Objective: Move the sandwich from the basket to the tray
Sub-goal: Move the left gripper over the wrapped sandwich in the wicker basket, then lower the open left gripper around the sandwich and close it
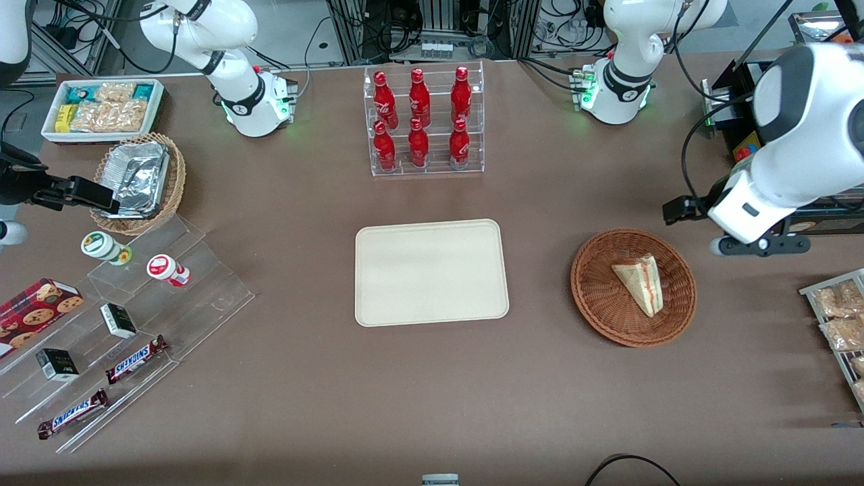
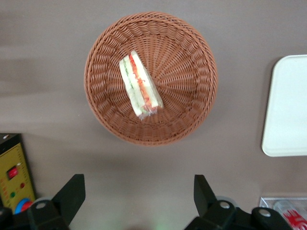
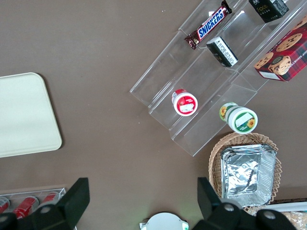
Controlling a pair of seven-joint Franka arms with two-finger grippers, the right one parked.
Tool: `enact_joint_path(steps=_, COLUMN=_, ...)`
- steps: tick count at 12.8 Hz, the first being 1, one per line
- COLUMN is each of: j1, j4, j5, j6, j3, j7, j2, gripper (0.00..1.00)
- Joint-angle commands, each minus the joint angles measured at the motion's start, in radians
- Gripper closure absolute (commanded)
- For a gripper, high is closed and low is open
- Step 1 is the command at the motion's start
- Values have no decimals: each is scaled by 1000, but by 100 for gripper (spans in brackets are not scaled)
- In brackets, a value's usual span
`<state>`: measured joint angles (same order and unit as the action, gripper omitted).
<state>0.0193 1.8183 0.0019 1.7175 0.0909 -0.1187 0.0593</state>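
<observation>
The sandwich (image 1: 640, 282) (image 2: 140, 85), a pale bread wedge with red, orange and green layers, lies in the round reddish-brown basket (image 1: 597, 297) (image 2: 187, 52) toward the working arm's end of the table. The cream-beige tray (image 1: 430, 271) (image 2: 288, 105) sits bare at the table's middle, beside the basket. My left gripper (image 1: 763, 244) (image 2: 139, 191) hangs high over the table, farther from the front camera than the basket and apart from it. Its fingers (image 2: 72, 191) stand wide open with only bare tabletop between them.
A clear rack of red bottles (image 1: 425, 121) stands farther from the front camera than the tray. A yellow control box (image 2: 14, 177) sits near the gripper. Snack packets (image 1: 837, 317) lie at the working arm's table end. A tan foil-tray basket (image 1: 138, 182) and acrylic steps (image 1: 135, 310) sit toward the parked arm's end.
</observation>
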Motion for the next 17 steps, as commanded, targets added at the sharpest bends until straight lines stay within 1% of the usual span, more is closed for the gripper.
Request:
enact_joint_path(steps=1, j1=-4, j4=105, j5=1, j6=118, j3=-7, j7=16, j2=-7, gripper=0)
enact_joint_path(steps=5, j1=-15, j4=202, j5=1, j6=263, j3=-7, j7=13, j2=19, gripper=0)
enact_joint_path(steps=9, j1=-15, j4=245, j5=1, j6=335, j3=-8, j7=-36, j2=27, gripper=0)
enact_joint_path(steps=13, j1=-16, j4=332, j5=1, j6=476, j3=-8, j7=-159, j2=27, gripper=0)
enact_joint_path(steps=15, j1=-16, j4=355, j5=1, j6=539, j3=-8, j7=-263, j2=45, gripper=0)
enact_joint_path(steps=17, j1=-15, j4=355, j5=1, j6=559, j3=-8, j7=-385, j2=60, gripper=0)
